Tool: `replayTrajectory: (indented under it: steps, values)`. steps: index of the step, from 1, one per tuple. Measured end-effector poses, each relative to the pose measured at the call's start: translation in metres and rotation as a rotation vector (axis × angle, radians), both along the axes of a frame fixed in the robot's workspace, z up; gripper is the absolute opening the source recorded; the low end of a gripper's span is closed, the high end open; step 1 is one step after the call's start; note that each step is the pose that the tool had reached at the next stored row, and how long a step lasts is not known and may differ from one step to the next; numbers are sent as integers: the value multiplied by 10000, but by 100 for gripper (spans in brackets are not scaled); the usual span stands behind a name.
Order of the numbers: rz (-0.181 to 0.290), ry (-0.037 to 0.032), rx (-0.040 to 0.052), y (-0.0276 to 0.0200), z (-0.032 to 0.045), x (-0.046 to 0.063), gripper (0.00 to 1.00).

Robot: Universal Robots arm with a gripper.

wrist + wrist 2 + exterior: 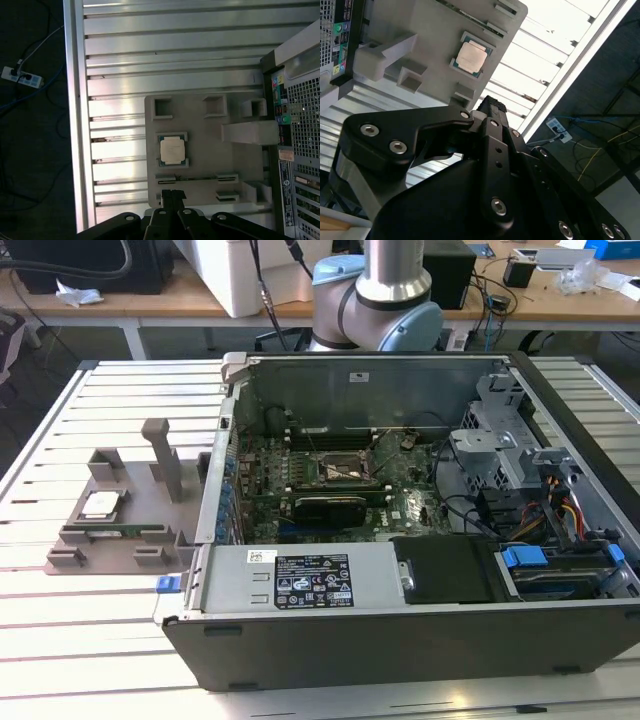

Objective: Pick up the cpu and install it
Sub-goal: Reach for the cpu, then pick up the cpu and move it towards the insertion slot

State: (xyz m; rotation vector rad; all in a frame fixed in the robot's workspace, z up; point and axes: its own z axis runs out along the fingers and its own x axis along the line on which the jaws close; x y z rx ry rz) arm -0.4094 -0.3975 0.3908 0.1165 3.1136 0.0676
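Note:
The cpu (100, 505), a small silvery square chip, lies flat in a recess of the grey fixture (150, 540) on the slatted table, at the exterior view's left of the open computer case. Both wrist views look down on the cpu (172, 149) (471, 56) from well above. My gripper (172, 194) (492, 105) hangs over the fixture's edge, apart from the chip, its black fingers pressed together with nothing between them. Inside the case, the dark square socket (335, 472) sits on the motherboard.
A thin green memory stick (115, 532) rests in a slot of the fixture beside the cpu. A grey upright post (165, 455) rises from the fixture. The case wall (215, 490) stands between fixture and motherboard. Cables and drive bays (530, 490) crowd the case's right side.

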Motion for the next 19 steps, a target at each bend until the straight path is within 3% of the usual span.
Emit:
replayTrajectory:
  steps: [10,16,17,18,19]
  values:
    - [0,0,0,0,0,-1,11]
    - [0,1,0,0,0,-2,47]
    - [0,0,0,0,0,-2,47]
    - [0,0,0,0,0,-2,60]
    - [1,0,0,0,0,-2,60]
